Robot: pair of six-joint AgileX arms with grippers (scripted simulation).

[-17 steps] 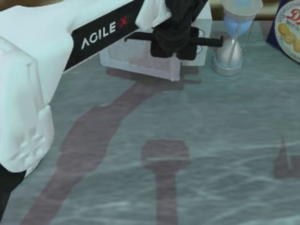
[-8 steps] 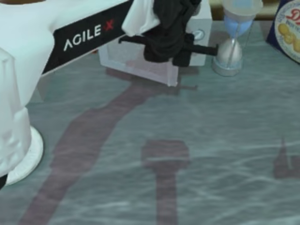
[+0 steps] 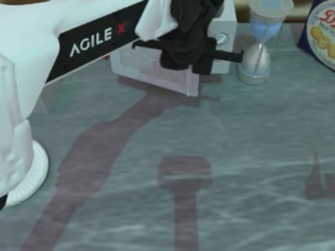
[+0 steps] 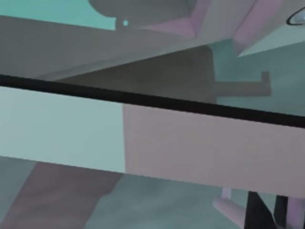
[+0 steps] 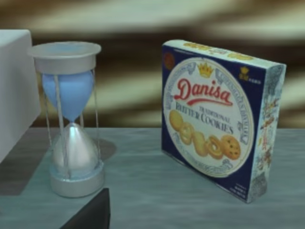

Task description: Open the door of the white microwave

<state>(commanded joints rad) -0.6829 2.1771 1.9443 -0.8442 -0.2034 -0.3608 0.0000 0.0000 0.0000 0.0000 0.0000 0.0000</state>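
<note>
The left gripper point(image 3: 196, 49) covers most of the microwave point(image 3: 222, 21). The top view's edge cuts off the cookie box point(image 3: 322, 31) and the hourglass point(image 3: 261, 36).

White microwave point(image 3: 222, 23), far edge; door point(image 3: 157, 70) ajar.

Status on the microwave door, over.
Left gripper at the microwave front, against the door, which is swung partly open. Right arm out of sight in the top view. Hourglass beside the microwave, not in the way.

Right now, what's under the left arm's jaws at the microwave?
The door, swung partly open from the white microwave. The left gripper covers the handle area and most of the interior, so contact can't be confirmed.
</note>
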